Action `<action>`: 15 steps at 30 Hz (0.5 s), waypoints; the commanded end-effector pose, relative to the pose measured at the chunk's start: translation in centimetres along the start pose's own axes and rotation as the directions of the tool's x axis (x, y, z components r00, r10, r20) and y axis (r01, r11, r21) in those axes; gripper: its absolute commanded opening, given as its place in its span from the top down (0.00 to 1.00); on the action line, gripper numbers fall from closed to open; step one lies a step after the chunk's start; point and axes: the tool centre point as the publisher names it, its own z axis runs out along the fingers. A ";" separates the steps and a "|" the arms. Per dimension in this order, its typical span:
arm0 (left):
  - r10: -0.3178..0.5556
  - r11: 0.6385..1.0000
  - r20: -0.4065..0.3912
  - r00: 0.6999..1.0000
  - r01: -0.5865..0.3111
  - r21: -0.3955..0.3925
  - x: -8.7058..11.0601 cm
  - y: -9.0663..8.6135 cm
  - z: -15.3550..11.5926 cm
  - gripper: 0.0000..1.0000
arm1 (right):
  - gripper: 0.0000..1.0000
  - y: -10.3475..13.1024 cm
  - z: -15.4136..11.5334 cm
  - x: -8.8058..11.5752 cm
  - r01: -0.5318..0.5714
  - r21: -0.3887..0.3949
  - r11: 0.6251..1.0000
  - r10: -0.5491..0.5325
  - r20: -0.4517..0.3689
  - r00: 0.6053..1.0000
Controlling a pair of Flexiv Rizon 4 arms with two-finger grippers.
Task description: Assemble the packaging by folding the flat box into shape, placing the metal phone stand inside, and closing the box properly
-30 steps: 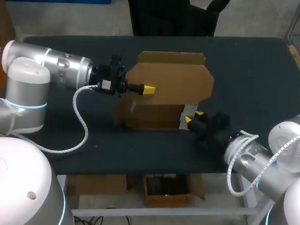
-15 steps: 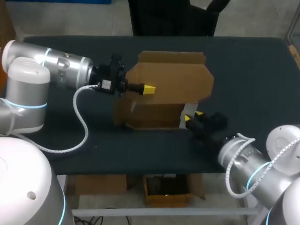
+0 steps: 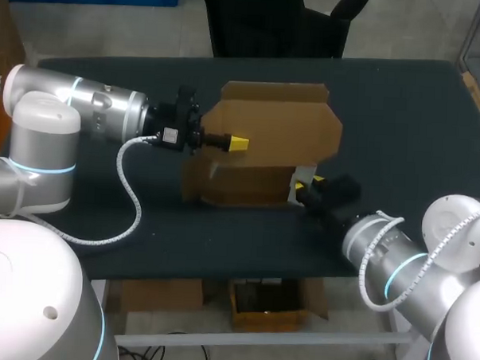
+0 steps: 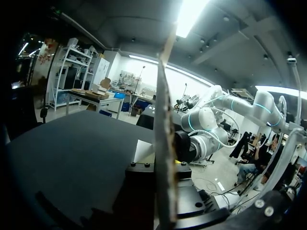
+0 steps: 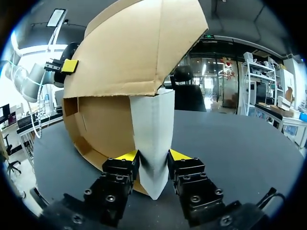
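Note:
A brown cardboard box (image 3: pixel 265 141) stands half folded in the middle of the table, its wide lid panel raised. My left gripper (image 3: pixel 238 143) is shut on that panel's left edge; in the left wrist view the cardboard edge (image 4: pixel 164 143) runs straight up between the fingers. At the box's right end my right gripper (image 3: pixel 307 185) is part open around a white upright piece (image 5: pixel 153 129), one yellow tip on each side of it. Whether this piece is a flap or an insert I cannot tell. The lid (image 5: pixel 129 52) stands behind my right gripper (image 5: pixel 152 158). No metal phone stand shows.
The dark table (image 3: pixel 402 115) stretches bare to the right and behind the box. My left arm's cable (image 3: pixel 128 187) loops down over the table's front left. My right arm's elbow (image 3: pixel 380 250) hangs over the front edge.
My right arm's elbow has swung a little to the left, with its gripper staying at the white piece. The left arm and the box have not moved.

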 end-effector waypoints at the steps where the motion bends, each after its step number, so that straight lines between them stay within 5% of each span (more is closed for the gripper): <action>1: 0.000 1.000 -0.003 1.000 0.000 -0.002 0.0 0.4 0.3 1.00 | 0.65 0.1 0.5 0.4 -0.004 0.004 1.000 0.004 0.031 0.999; 9: 0.000 1.000 -0.003 1.000 0.000 -0.002 0.0 0.4 0.3 1.00 | 0.69 0.3 0.7 0.2 -0.019 0.025 0.999 0.018 0.042 0.999; 15: 0.000 1.000 -0.003 1.000 0.000 -0.002 0.0 0.4 0.3 1.00 | 0.81 0.4 0.7 -0.1 -0.025 0.037 0.999 0.023 0.058 0.998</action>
